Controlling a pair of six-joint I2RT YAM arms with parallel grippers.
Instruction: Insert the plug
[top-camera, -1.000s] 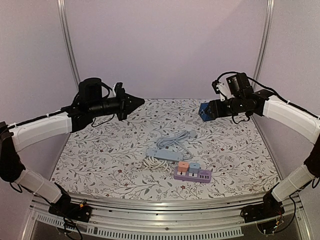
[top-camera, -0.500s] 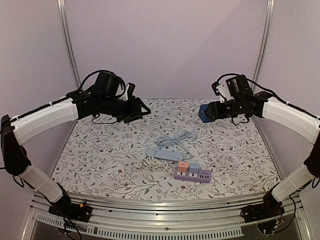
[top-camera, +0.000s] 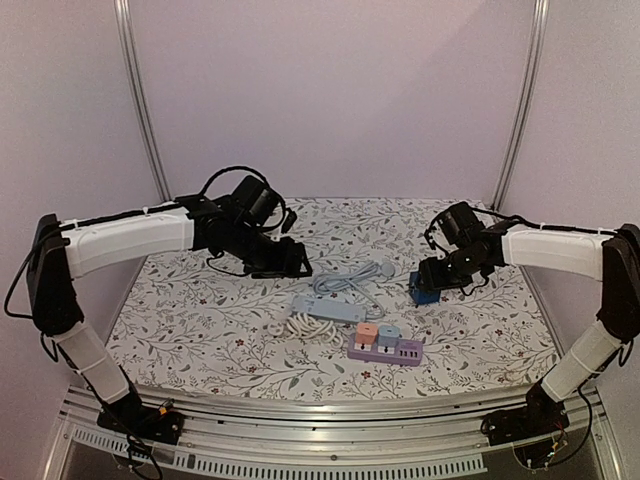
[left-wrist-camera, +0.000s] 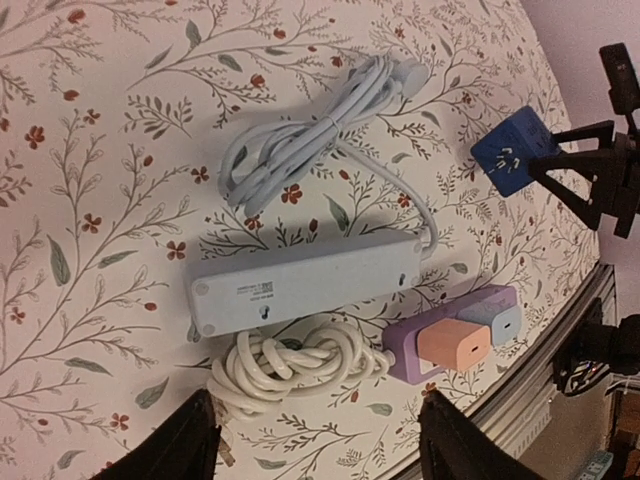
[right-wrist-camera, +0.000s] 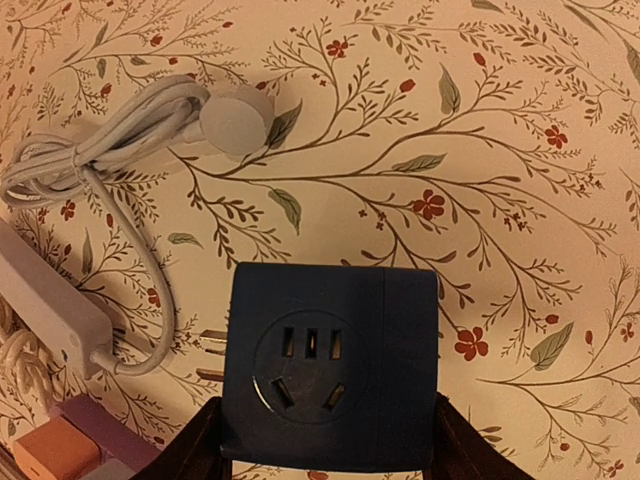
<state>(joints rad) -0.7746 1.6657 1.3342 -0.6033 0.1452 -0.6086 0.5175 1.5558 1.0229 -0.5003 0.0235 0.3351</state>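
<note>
Now lower: right pincer (right-wrist-camera: 325, 440), blue cube (right-wrist-camera: 330, 360).

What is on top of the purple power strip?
A pink plug block and a pale blue block sit on the purple power strip. The sockets under them are covered.

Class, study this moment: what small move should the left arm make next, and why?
Probably lower the left gripper onto the strip to steady it. The right gripper is shut on the blue cube, so that half is in hand. The left gripper hangs open above the strip, which lies loose with nothing holding it.
</note>
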